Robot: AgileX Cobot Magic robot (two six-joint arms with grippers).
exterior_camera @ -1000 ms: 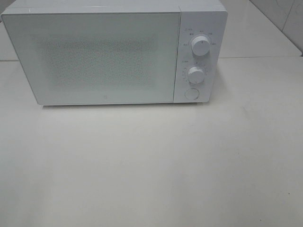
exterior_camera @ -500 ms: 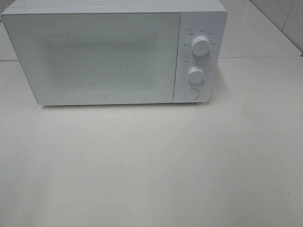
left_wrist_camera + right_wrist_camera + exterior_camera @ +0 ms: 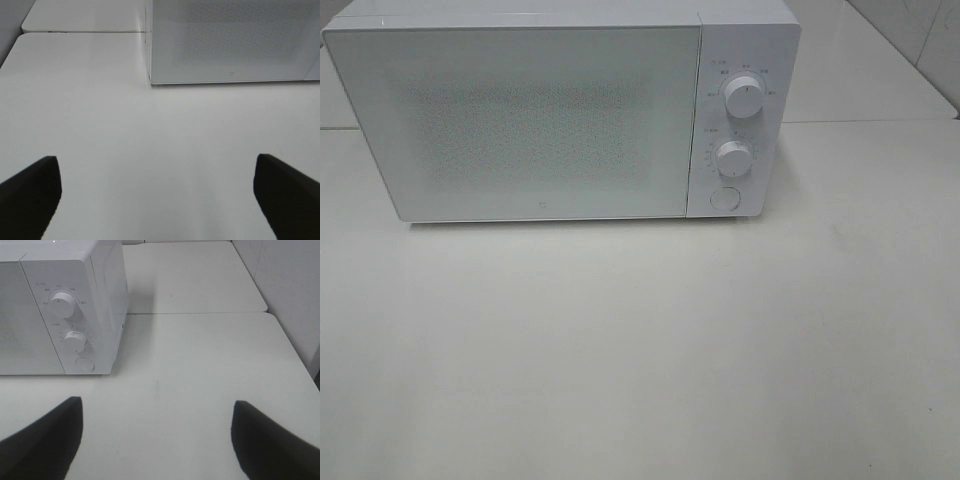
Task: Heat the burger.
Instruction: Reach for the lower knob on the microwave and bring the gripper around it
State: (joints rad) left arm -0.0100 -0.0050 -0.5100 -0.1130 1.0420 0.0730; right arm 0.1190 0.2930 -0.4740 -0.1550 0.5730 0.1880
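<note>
Down by the wrist cameras, your two grippers come first. Your left gripper [image 3: 156,165] has its two black fingers [image 3: 30,195] spread wide apart. Only bare table shows between them. Your right gripper [image 3: 157,405] is spread wide too, and it holds nothing. Both hang over the table and touch nothing.

Next comes the table [image 3: 640,350]. It is white, flat and smooth, and it runs from your grippers up to the microwave.

Farther on stands the microwave [image 3: 550,125]. It is white and sits flat on the table with its front turned to you. Its big door [image 3: 470,100] is shut. The door has a dotted window, and you cannot see through it. On the right side of the front is a top knob [image 3: 744,98]. A lower knob [image 3: 732,157] sits just under it, and a round button [image 3: 724,198] sits at the bottom. Your left gripper faces the door's left corner. Your right gripper faces the side with the knobs.

Behind the microwave lies a second table [image 3: 860,70]. It is white as well and meets the first one edge to edge. A tiled wall [image 3: 930,40] stands at the far right.

You cannot tell where the burger is, since no view shows it.
</note>
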